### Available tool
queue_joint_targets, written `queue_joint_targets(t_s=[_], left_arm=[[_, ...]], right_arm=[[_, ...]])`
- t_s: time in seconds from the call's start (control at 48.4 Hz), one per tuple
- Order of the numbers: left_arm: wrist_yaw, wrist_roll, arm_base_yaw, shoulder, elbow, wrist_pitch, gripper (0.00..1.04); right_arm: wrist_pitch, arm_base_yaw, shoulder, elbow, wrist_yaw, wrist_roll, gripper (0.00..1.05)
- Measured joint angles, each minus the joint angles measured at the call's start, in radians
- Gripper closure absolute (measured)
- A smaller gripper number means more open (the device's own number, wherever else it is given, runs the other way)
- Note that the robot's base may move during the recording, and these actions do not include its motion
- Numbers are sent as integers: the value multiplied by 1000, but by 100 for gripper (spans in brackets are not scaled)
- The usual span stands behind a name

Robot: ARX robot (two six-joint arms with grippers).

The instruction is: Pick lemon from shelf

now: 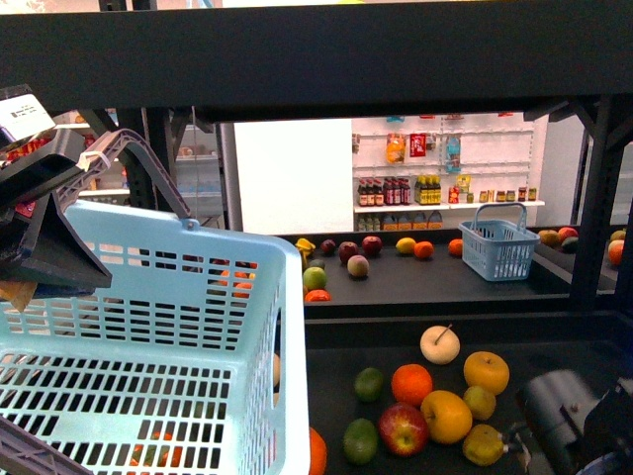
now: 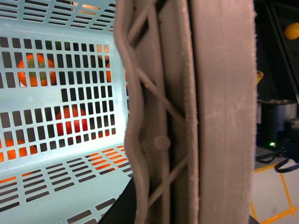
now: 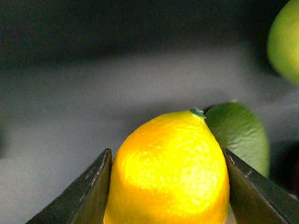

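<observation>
Right wrist view: my right claw [image 3: 166, 151] is closed around the lemon [image 3: 170, 177], one dark finger [image 3: 88, 196] lying against each flank of the fruit, with a green lime [image 3: 243, 135] just behind it and the edge of a second green fruit [image 3: 286, 42] farther off. Front view: the lemon [image 1: 483, 445] in my claw is out of sight, and my right arm [image 1: 569, 416] reaches in to the lower deck of the shelf from the right. The reach and the closing of the claw look done. The lift appears not yet made, though from these angles I cannot say for certain whether the lemon's underside is clear of the deck. What I judge to be left is to raise the fruit, draw it out from under the upper deck, and clear its neighbours without rolling them. My left claw [image 1: 45, 223] is up beside the pale blue basket [image 1: 148, 297] at the left. The left wrist view is filled by the grey basket handle [image 2: 219, 116] and the basket mesh, so I cannot tell whether that claw is apart or clamped on the handle.
</observation>
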Motion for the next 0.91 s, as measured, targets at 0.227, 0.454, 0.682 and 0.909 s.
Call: queue_joint_targets(t_s=[0.227, 0.454, 0.682, 0.909], left_arm=[[0, 0, 0, 0, 0, 0, 89], [-2, 0, 0, 0, 0, 0, 89], [0, 0, 0, 0, 0, 0, 89], [-1, 0, 0, 0, 0, 0, 89]], right_arm=[[-37, -3, -202, 1, -29, -3, 42], [-153, 53, -391, 113, -76, 10, 42], [-241, 170, -468, 279, -83, 42, 42], [-306, 289, -470, 402, -76, 77, 42]])
